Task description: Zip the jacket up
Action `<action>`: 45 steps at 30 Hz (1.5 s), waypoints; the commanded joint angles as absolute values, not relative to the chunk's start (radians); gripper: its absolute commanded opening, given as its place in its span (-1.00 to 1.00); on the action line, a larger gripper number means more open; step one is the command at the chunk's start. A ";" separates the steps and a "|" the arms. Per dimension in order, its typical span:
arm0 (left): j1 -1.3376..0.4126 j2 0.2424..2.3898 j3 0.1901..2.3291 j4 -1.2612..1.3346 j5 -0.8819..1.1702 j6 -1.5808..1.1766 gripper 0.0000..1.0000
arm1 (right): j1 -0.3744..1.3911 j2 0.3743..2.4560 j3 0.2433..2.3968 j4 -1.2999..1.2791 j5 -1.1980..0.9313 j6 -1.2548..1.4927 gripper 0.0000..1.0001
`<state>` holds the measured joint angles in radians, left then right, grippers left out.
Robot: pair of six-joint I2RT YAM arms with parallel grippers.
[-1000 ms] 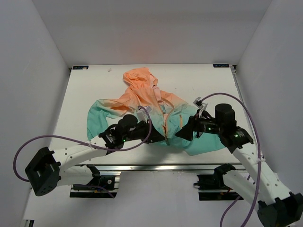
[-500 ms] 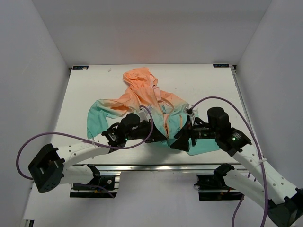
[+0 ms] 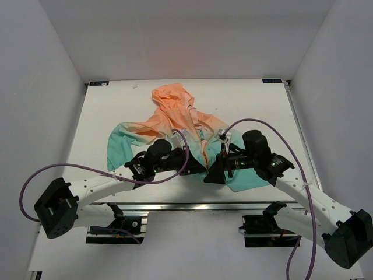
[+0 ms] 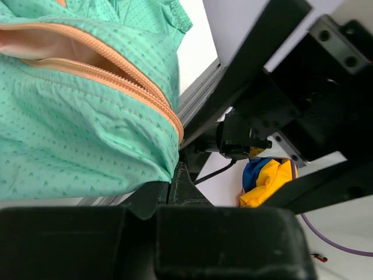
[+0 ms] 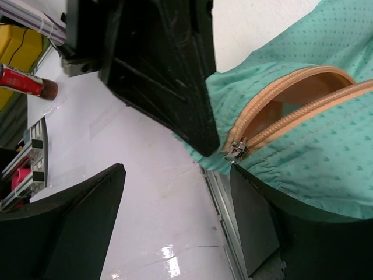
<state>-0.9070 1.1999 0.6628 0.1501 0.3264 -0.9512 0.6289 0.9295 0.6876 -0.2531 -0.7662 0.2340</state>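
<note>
The jacket (image 3: 175,125) lies on the table, peach-orange hood at the far end, teal hem at the near edge, held up at the zipper by my left gripper. Its orange front zipper (image 4: 116,81) is open above the hem. My left gripper (image 3: 197,168) is shut on the teal hem corner (image 4: 166,169) at the bottom of the zipper. My right gripper (image 3: 211,177) is open, just right of the left one at the hem. In the right wrist view the metal zipper slider (image 5: 236,150) sits at the zipper's bottom end, beside the tip of one of my right fingers (image 5: 256,227). The left gripper's black body (image 5: 169,76) is close in front.
The white table (image 3: 116,105) has a metal rail (image 3: 192,205) along its near edge, right under the hem. White walls enclose three sides. A yellow and blue object (image 4: 265,181) and a red can-like object (image 5: 23,81) lie off the table.
My right arm has swung left and toward the near edge, bringing its open gripper up to the hem beside the left gripper. The left gripper has stayed on the hem.
</note>
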 commanded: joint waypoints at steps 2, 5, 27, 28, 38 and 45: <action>-0.911 1.173 0.663 0.202 0.362 -0.945 -1.00 | 0.634 0.953 0.672 -0.134 -0.779 0.248 0.54; -0.911 1.169 0.660 0.213 0.371 -0.942 -1.00 | 0.634 0.965 0.678 -0.118 -0.753 0.247 0.55; -0.910 1.163 0.650 0.204 0.367 -0.939 -1.00 | 0.634 0.887 0.664 -0.195 -0.701 0.233 0.25; -0.910 1.161 0.652 0.203 0.367 -0.937 -1.00 | 0.634 0.884 0.661 -0.198 -0.698 0.235 0.20; -0.910 1.160 0.647 0.230 0.405 -0.917 -1.00 | 0.634 0.893 0.658 -0.153 -0.635 0.284 -0.38; -0.911 1.172 0.652 0.232 0.449 -0.897 -1.00 | 0.634 0.917 0.666 -0.135 -0.623 0.298 -0.83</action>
<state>-0.9005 1.1927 0.6498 0.2115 0.3847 -0.9157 0.6296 0.9165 0.6559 -0.2108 -0.6472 0.2836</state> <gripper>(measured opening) 0.023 0.143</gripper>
